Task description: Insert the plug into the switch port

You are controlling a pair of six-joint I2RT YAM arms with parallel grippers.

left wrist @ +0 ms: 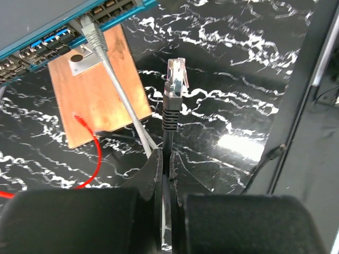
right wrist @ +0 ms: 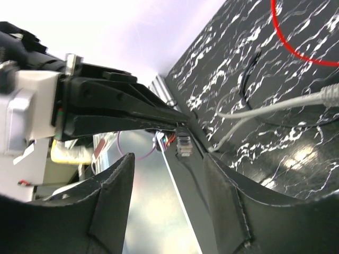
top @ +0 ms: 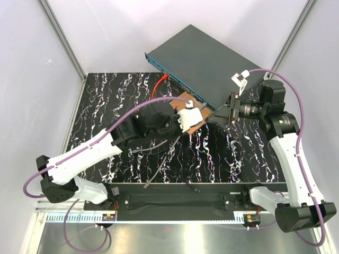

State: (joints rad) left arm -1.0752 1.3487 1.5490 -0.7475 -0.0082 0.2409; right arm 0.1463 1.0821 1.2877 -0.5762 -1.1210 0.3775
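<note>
Black plug (left wrist: 172, 95) juts forward from the left hand (left wrist: 166, 161), pinched tight there.

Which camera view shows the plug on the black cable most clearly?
The left wrist view: the plug stands in full above the left fingers that pinch its cable. The right wrist view shows it small and dim. In the top view it cannot be made out.
</note>
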